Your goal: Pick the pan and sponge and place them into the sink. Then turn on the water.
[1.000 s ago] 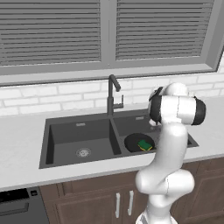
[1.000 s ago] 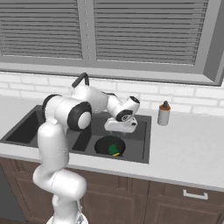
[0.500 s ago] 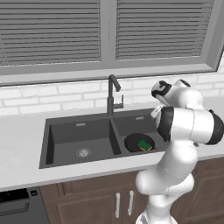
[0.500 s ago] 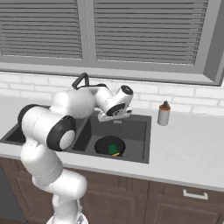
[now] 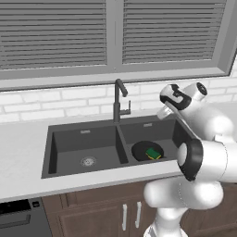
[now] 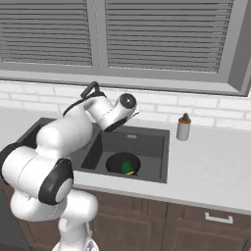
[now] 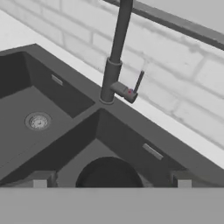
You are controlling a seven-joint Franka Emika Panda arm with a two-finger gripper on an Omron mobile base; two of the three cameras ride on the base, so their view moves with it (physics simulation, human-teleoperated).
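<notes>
Pan and sponge in the right basin, arm raised over the sink

The sink (image 5: 83, 139) is a matte dark grey rectangle sunk in a pale, smooth counter (image 5: 23, 139), split by a central divider into two basins. The left basin holds nothing but a round metal drain (image 5: 88, 161). In the right basin lies the pan (image 5: 143, 149), round, shallow and black, with the sponge (image 5: 153, 153) resting inside it, a small block showing a green top and a yellow edge. Behind the divider rises the faucet (image 5: 118, 99), a slim dark gooseneck with a thin side lever (image 7: 138, 81). A small cylindrical soap bottle (image 6: 183, 127) stands on the counter right of the sink. The gripper (image 7: 111, 178) hangs above the right basin, its fingers spread wide and holding nothing.
</notes>
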